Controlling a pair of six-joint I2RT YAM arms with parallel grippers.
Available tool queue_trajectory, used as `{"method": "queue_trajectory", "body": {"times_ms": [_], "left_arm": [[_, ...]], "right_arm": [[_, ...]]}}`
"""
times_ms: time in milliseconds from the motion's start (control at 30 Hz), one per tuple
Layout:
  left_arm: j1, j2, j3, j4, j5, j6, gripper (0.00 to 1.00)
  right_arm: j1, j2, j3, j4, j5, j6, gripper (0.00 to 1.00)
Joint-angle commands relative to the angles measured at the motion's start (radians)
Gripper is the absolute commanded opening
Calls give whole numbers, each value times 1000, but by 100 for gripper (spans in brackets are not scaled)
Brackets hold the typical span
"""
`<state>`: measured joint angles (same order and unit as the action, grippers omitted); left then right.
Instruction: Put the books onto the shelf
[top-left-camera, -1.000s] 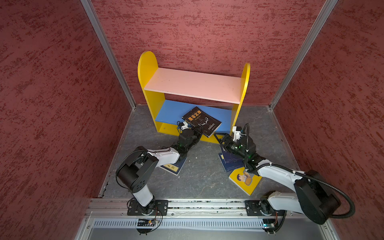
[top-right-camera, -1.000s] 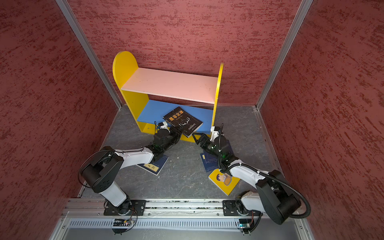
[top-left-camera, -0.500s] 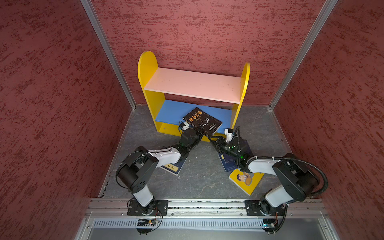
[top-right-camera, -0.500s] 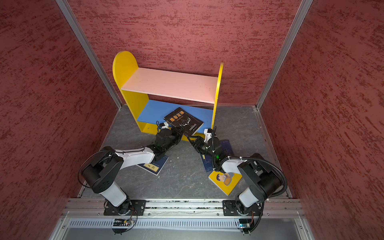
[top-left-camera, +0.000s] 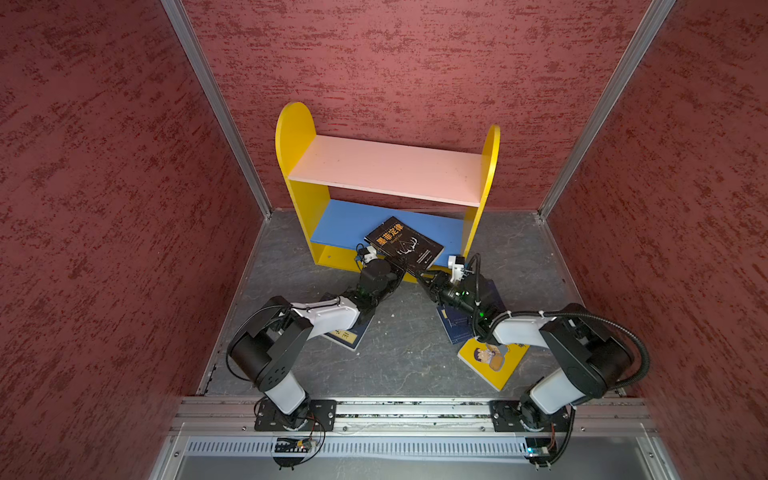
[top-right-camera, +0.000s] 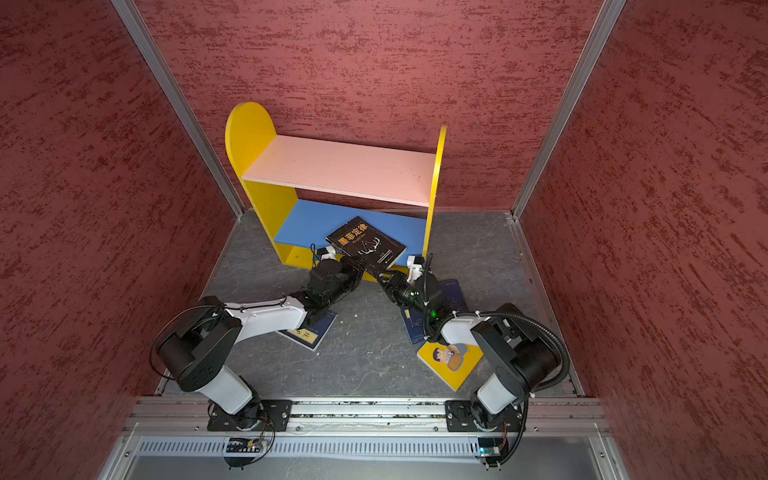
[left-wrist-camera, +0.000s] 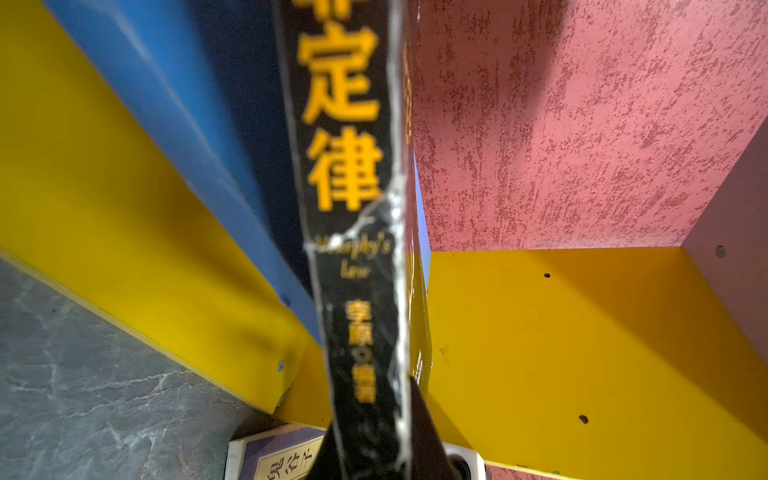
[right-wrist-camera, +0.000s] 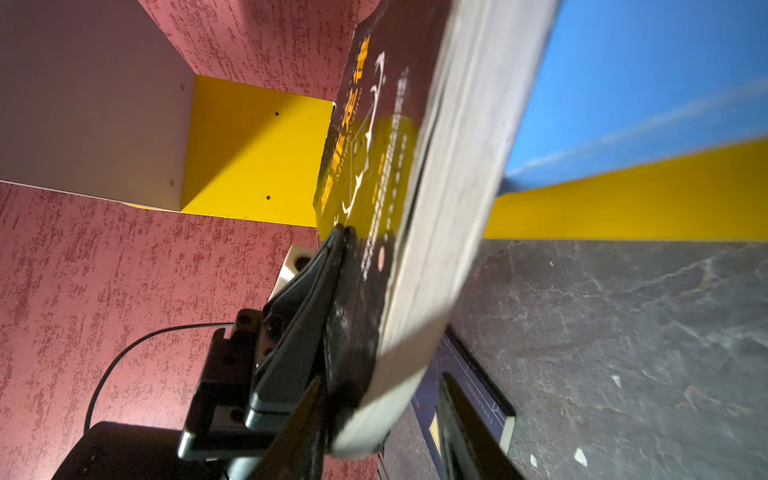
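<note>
The black book (top-left-camera: 403, 245) (top-right-camera: 365, 245) hangs tilted over the front edge of the shelf's blue lower board. My left gripper (top-left-camera: 395, 270) (top-right-camera: 357, 266) (left-wrist-camera: 374, 424) is shut on its lower spine end. My right gripper (top-left-camera: 422, 278) (top-right-camera: 382, 278) (right-wrist-camera: 384, 386) straddles the book's near corner (right-wrist-camera: 436, 166). One of its fingers (right-wrist-camera: 316, 395) lies against the cover and the opposite one stands apart from the pages, so it is open. The shelf (top-left-camera: 293, 133) (top-right-camera: 249, 133) stands against the back wall with its pink upper board bare.
A navy book (top-left-camera: 345, 334) (top-right-camera: 307, 332) lies under my left arm. Navy books (top-left-camera: 457, 324) (top-right-camera: 415, 328) and a yellow cartoon book (top-left-camera: 494, 361) (top-right-camera: 451, 361) lie under my right arm. Red walls close in three sides.
My right gripper has reached left to the black book's corner and its jaws have narrowed around it. The left gripper has kept its grip in place.
</note>
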<state>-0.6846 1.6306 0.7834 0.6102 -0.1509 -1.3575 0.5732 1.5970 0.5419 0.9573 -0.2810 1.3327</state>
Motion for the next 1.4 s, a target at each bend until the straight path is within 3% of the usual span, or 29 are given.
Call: {"method": "queue_trajectory", "body": {"times_ms": [0,300,433,533,833,1000,1133,1267,1367], "left_arm": [[-9,-31,-10,28,23,0,7],[-6,-56,-19,9,28,10,14],[11,-96,-53,1,41,18,33],[35,-155,-78,-57,60,45,58],[162,-428,-115,-371,166,272,88],[331,-516,-96,-533,371,429,96],[447,-461,-60,-609,609,523,96],[505,-340,-71,-469,839,504,90],[511,-272,-79,-351,899,475,87]], "right_arm": [[-13,40,54,74,31,37,42],[-12,99,44,142,34,92,18],[-20,92,38,124,33,86,13],[-33,67,41,70,11,62,12],[-74,-56,162,-406,-98,-184,9],[-122,-97,208,-583,-183,-283,9],[-159,-104,192,-592,-244,-285,10],[-182,-116,173,-596,-288,-293,10],[-199,-137,154,-594,-315,-297,10]]}}
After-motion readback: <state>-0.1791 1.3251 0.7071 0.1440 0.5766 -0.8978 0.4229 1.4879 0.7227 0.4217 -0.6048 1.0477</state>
